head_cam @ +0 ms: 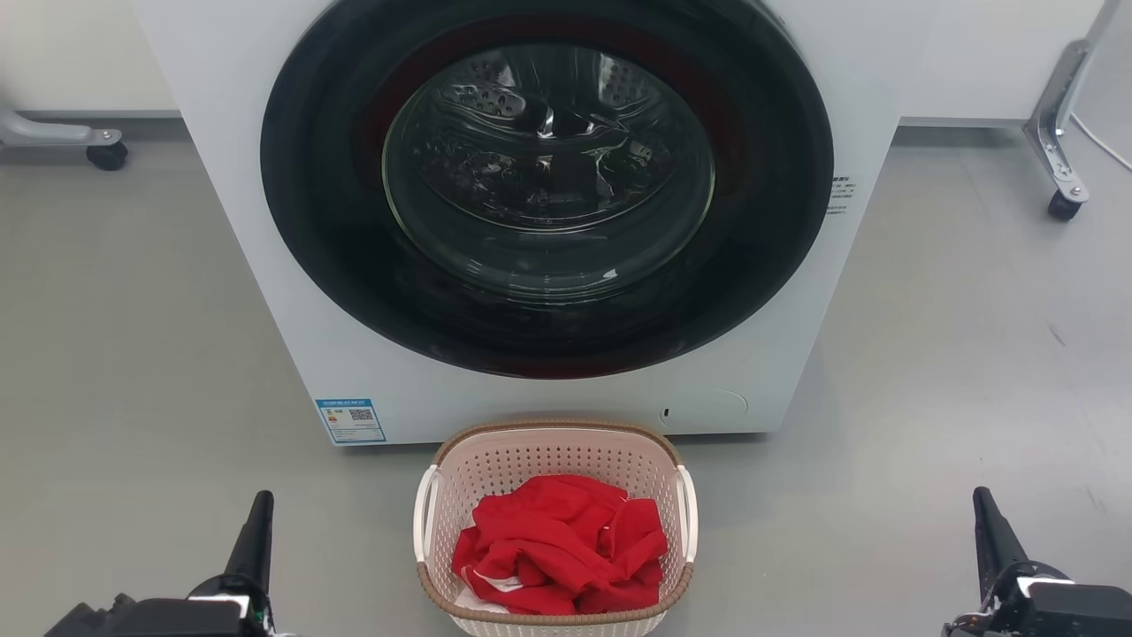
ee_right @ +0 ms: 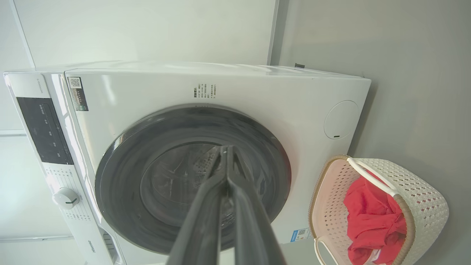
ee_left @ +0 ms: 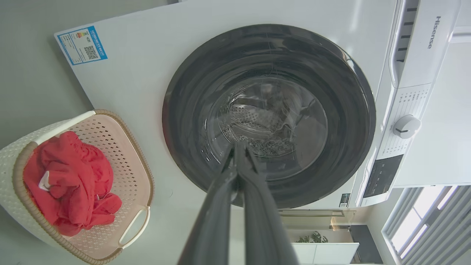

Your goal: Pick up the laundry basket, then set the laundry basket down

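The laundry basket (head_cam: 555,430) sits on the floor (head_cam: 133,354) just in front of the washing machine (head_cam: 398,398), a red garment (head_cam: 562,540) heaped inside. It lies midway between the left claw (head_cam: 258,518) and right claw (head_cam: 986,522), which hang well apart from it, each with fingers pressed together and holding nothing. The sound approach is to open both, bring each inward to its white side handle (head_cam: 424,518), grip evenly and lift level.

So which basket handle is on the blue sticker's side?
The white handle on the robot's left, below the blue sticker; the other handle sits beneath the round hatch.
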### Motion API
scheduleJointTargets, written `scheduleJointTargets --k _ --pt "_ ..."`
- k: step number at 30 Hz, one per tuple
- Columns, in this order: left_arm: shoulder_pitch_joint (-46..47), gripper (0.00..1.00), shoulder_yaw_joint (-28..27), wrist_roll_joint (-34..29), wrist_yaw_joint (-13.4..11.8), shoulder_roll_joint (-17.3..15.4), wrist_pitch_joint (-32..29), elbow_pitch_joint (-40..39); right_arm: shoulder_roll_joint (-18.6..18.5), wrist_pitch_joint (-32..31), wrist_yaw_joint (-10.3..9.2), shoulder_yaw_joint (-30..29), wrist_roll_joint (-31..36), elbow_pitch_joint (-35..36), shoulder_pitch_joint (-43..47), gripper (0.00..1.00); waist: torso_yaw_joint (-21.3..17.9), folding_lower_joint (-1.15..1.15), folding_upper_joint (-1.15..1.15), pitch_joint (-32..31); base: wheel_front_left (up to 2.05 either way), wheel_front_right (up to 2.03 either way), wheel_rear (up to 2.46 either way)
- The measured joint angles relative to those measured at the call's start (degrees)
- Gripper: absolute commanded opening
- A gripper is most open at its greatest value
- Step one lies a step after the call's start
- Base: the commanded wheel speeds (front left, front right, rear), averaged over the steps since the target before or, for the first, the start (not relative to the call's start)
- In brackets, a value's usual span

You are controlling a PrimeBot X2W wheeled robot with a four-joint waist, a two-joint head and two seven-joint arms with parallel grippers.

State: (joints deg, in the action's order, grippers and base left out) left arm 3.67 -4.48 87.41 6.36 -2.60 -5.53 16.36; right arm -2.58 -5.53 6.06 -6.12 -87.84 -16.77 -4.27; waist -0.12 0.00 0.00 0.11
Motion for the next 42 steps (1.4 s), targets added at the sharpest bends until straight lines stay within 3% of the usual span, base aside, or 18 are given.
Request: scheduleJointTargets --k 6,42 --pt "0.9 0.0 -0.7 4.25 0.73 0.15 -0.99 0.41 0.05 -0.96 0.59 -1.43 -3.59 -0.31 -0.69 0.0 0.12 0.0 0.0 -0.01 0.0 0.0 0.0" --pt "0.89 0.0 -0.7 4.28 0.74 0.23 -0.99 0.49 0.09 -0.96 0.85 -1.45 -3.59 -0.33 -1.02 0.0 0.12 0.0 0.0 -0.01 0.0 0.0 0.0"
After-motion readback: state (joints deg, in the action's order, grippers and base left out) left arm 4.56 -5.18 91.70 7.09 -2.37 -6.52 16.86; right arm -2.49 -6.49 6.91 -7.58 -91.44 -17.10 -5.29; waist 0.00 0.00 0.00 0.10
